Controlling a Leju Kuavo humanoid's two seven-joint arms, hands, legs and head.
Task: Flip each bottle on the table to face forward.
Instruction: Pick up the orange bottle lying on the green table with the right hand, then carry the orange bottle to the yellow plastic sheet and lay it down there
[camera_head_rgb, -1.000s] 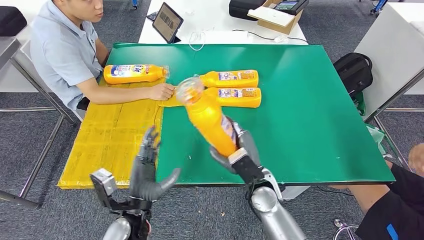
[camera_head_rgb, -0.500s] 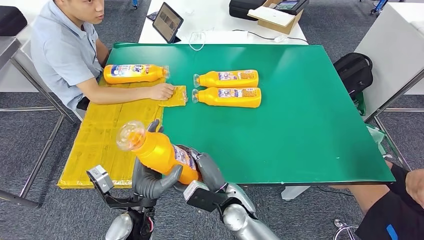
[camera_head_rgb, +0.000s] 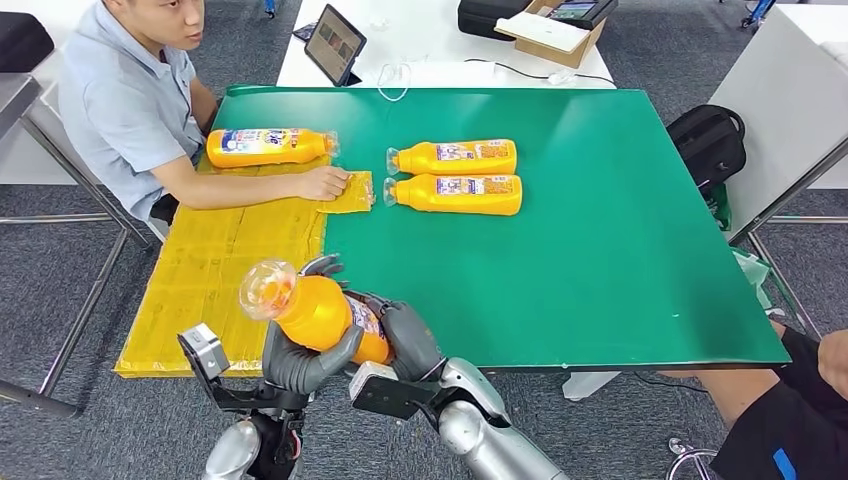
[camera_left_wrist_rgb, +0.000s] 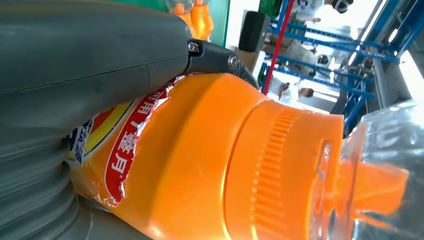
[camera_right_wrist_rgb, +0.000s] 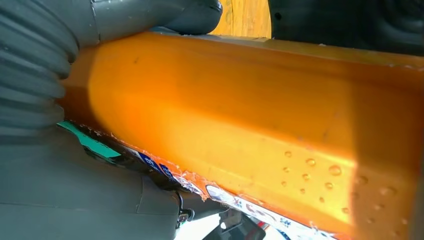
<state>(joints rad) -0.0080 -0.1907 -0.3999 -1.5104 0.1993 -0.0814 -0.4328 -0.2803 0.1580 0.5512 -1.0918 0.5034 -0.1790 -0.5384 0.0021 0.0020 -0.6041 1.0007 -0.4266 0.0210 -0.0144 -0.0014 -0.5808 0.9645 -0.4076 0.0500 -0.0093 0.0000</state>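
orange bottle (camera_left_wrist_rgb: 200, 165) held across frame centre, torn label at lower left | clear cap (camera_left_wrist_rgb: 385, 175) seen at right edge | left hand (camera_left_wrist_rgb: 75, 65) wrapped over bottle, upper left | blue racking (camera_left_wrist_rgb: 370, 55) seen upper right

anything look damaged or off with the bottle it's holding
Yes: the held bottle's label is torn, with ragged, peeling edges in both wrist views; the raised dots on its side are moulded in. Both the left robot hand and right robot hand grip it near the table's front edge.
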